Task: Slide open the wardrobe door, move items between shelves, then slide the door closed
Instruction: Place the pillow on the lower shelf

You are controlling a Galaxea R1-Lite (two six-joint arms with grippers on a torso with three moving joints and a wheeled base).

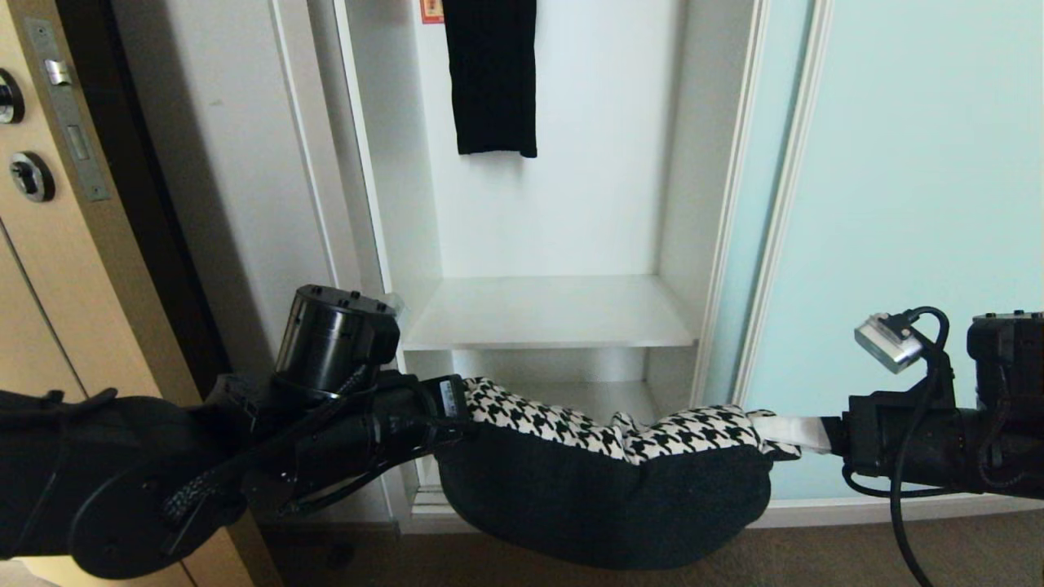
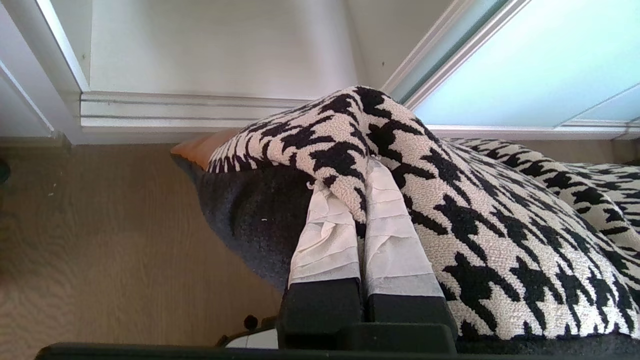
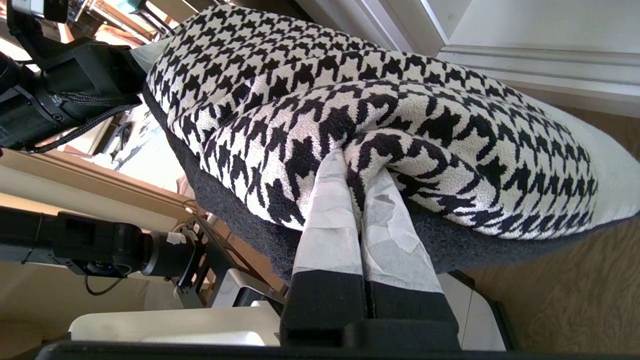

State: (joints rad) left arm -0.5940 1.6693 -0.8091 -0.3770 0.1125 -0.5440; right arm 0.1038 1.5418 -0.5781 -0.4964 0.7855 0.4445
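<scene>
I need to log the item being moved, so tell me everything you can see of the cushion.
The cushion has a black-and-white houndstooth woven face, a fuzzy black back, and a rust-brown corner. It hangs sagging in mid-air, face up, before the open wardrobe, below the upper shelf. The left hand and right hand each pinch a fold at opposite ends.

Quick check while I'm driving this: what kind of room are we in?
Most likely a bedroom, at a built-in wardrobe: white shelves behind a frosted-glass sliding door, a dark garment hanging inside, and a wooden room door on the left. Both claws hold a houndstooth cushion.
</scene>
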